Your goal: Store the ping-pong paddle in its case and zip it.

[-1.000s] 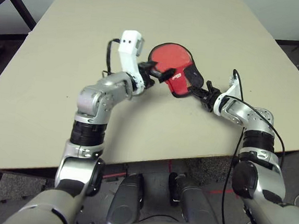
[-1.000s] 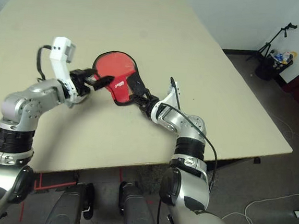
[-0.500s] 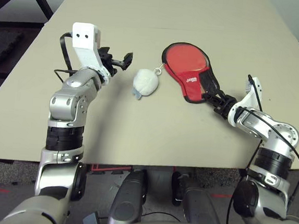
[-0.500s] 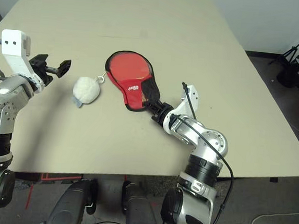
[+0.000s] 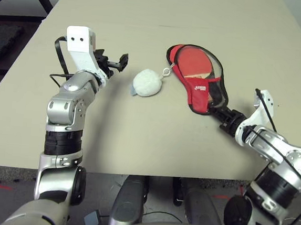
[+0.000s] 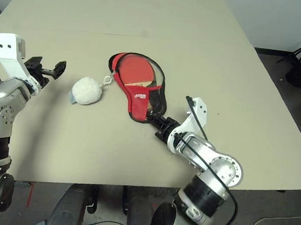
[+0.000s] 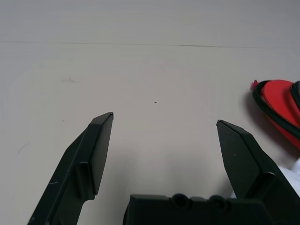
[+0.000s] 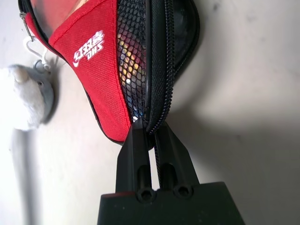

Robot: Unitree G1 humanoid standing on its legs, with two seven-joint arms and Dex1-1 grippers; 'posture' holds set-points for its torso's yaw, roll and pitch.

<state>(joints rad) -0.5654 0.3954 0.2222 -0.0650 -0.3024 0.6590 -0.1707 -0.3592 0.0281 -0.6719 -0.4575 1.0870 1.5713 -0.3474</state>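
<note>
The case (image 5: 199,84) lies partly open on the tabletop (image 5: 137,137): its red flap is drawn toward the narrow end, exposing the red face of the ping-pong paddle (image 5: 194,61) inside. The right pincer (image 8: 149,132) is pressed together on the black zipper edging at the case's narrow end, beside the mesh pocket, and has pulled back toward the robot, taking that edge with it. The left pincer (image 5: 111,63) has let go of the case and withdrawn to the left; it now hovers with its fingers spread wide, well apart from the case. A white fluffy ball (image 5: 146,83), attached at the case's round end, lies uncovered between the left pincer and the case. Judgement: the paddle is stored, but the zip remains open, so zipping is still outstanding.
</note>
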